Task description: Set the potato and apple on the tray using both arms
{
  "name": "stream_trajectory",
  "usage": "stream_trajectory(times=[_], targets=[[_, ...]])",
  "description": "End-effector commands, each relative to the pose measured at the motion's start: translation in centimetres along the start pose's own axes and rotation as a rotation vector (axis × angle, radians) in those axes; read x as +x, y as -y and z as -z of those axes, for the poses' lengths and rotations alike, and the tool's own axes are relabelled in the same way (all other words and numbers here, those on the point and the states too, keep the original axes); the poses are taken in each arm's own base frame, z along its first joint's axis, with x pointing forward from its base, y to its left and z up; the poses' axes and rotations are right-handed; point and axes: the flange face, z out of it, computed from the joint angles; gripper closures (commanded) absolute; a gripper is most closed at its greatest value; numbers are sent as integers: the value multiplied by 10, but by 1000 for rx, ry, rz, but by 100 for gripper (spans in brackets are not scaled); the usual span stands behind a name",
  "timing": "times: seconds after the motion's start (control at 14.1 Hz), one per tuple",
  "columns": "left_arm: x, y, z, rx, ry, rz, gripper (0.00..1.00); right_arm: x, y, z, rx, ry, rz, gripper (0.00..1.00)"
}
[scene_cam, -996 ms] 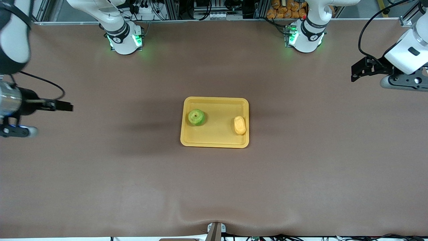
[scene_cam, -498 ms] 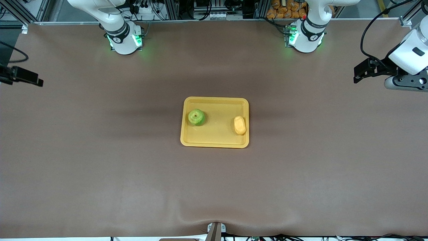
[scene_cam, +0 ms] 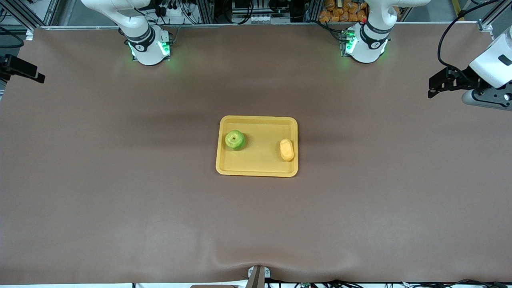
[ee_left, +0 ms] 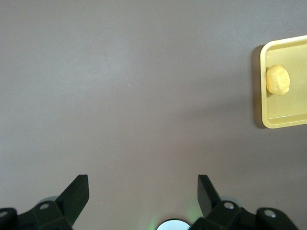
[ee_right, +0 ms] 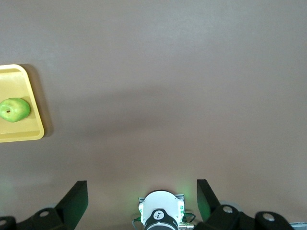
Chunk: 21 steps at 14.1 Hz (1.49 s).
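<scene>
The yellow-orange tray (scene_cam: 260,162) lies in the middle of the table. The green apple (scene_cam: 235,140) sits in it toward the right arm's end. The yellow-orange potato (scene_cam: 287,149) sits in it against the rim toward the left arm's end. My left gripper (scene_cam: 433,87) is open and empty, up over the table's left-arm end; its wrist view shows the potato (ee_left: 277,79) in the tray (ee_left: 287,114). My right gripper (scene_cam: 35,75) is open and empty, over the table's right-arm end; its wrist view shows the apple (ee_right: 14,109) in the tray (ee_right: 21,132).
The brown table cover (scene_cam: 256,224) is bare around the tray. The two arm bases, lit green, stand at the table's robot edge (scene_cam: 149,48) (scene_cam: 365,46); the right arm's base also shows in the right wrist view (ee_right: 160,211).
The right gripper has drawn away from the tray toward the table's right-arm end. The right gripper moved most, out and toward the robots' edge. The apple, the potato and the tray have not moved.
</scene>
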Motion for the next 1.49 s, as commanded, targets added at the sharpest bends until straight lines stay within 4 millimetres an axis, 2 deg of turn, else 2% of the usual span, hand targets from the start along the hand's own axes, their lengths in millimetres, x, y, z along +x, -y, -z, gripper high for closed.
stream_trajectory(times=[0.0, 0.14, 0.28, 1.07, 1.28, 1.42], targets=[[-2, 0, 3, 11, 1, 29, 0, -9, -11, -5, -4, -10, -4, 0], [-2, 0, 3, 13, 0, 30, 0, -8, -8, -1, -9, -16, 1, 0], [-1, 0, 1, 13, 0, 29, 0, -7, -21, 8, -4, -38, -25, 0], [-1, 1, 0, 13, 1, 43, 0, -8, -5, 13, -17, -57, 1, 0], [-1, 1, -1, 13, 4, 54, 0, -8, 10, 12, -42, -53, 30, 0], [-1, 1, -1, 11, 4, 53, 0, -8, 11, 12, -63, -52, 30, 0]])
